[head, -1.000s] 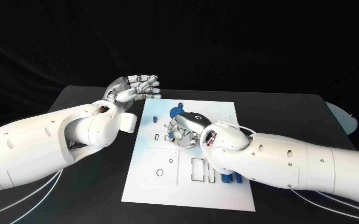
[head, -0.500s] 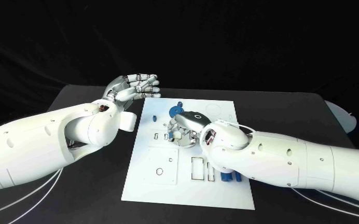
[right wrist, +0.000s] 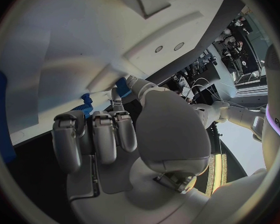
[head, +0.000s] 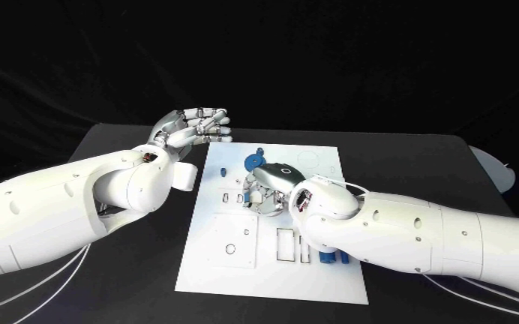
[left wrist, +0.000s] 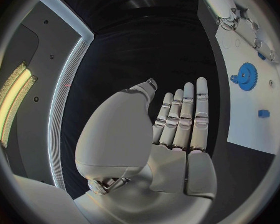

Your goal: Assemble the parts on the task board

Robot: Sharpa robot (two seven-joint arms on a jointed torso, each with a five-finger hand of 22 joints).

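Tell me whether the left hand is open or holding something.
Open. The left hand holds nothing: its fingers are stretched out over the black table, beside the task board.

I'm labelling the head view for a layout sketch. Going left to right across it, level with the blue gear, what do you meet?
Left hand → small blue part at the task board's left edge → blue gear → right hand, just right of the gear.
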